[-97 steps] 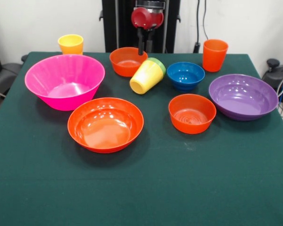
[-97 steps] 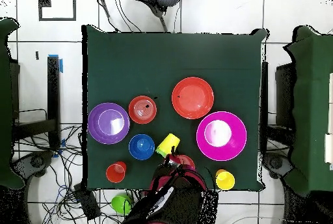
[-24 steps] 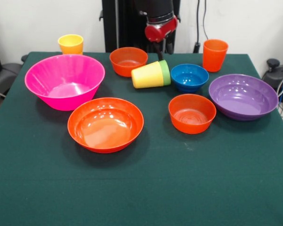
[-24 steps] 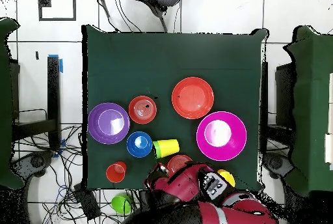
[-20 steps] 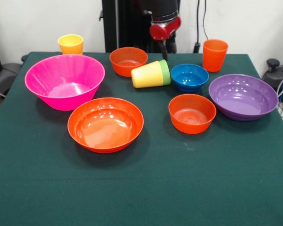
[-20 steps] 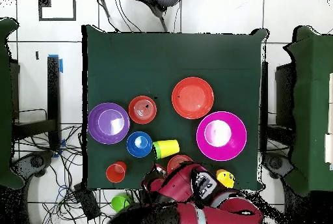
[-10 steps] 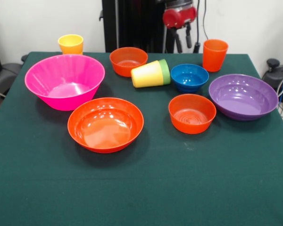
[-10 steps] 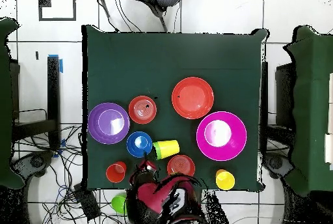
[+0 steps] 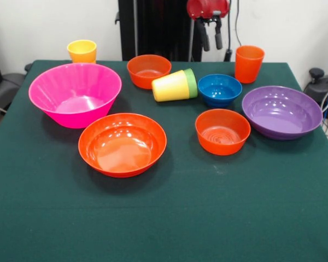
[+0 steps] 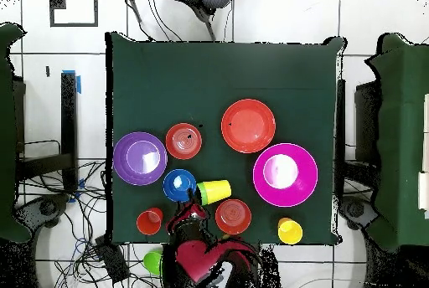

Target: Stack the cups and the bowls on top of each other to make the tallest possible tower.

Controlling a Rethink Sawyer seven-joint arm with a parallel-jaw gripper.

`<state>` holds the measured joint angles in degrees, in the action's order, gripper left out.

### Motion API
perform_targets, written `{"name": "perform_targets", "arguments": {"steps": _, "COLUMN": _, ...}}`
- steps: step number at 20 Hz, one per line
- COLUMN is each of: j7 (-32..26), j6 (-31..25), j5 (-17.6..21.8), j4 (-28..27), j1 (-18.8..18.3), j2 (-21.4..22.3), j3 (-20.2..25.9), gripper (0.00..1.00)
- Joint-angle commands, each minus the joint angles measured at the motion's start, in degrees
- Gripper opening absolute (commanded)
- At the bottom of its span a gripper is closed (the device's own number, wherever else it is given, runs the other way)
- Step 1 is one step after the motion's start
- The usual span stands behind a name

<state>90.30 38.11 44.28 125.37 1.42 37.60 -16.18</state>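
- No tower stands yet: all 10 pieces sit apart on the green desk, except a yellow cup lying on its side with a light green cup nested inside it, between the far small orange bowl and the small blue bowl.
- The pink bowl, wide orange bowl, purple bowl and near small orange bowl rest mouth up; a second yellow cup and the taller orange cup stand at the back.
- The tool hangs above the back edge, fingers spread, holding nothing.
- To do this step well, I judge it should come down squarely over 1 piece's rim, clear of its neighbours, since the tipped pair could roll.
- The arm's upper part is cut off; the overhead view shows the tool only as a dark blur.
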Motion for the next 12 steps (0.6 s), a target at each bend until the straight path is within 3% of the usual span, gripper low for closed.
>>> {"name": "perform_targets", "arguments": {"steps": 1, "j7": 0.45, "j6": 1.89, "j5": -4.17, "j4": -4.21, "j1": 2.68, "j2": -5.93, "j3": -2.6, "gripper": 1.0}}
{"name": "perform_targets", "arguments": {"steps": 5, "j7": -0.66, "j6": 2.21, "j5": -5.14, "j4": -5.43, "j1": 4.27, "j2": -7.97, "j3": -5.21, "gripper": 1.0}}
{"name": "perform_targets", "arguments": {"steps": 12, "j7": -2.88, "j6": 3.38, "j5": -12.17, "j4": -8.2, "j1": 10.12, "j2": -15.09, "j3": -11.76, "gripper": 1.0}}
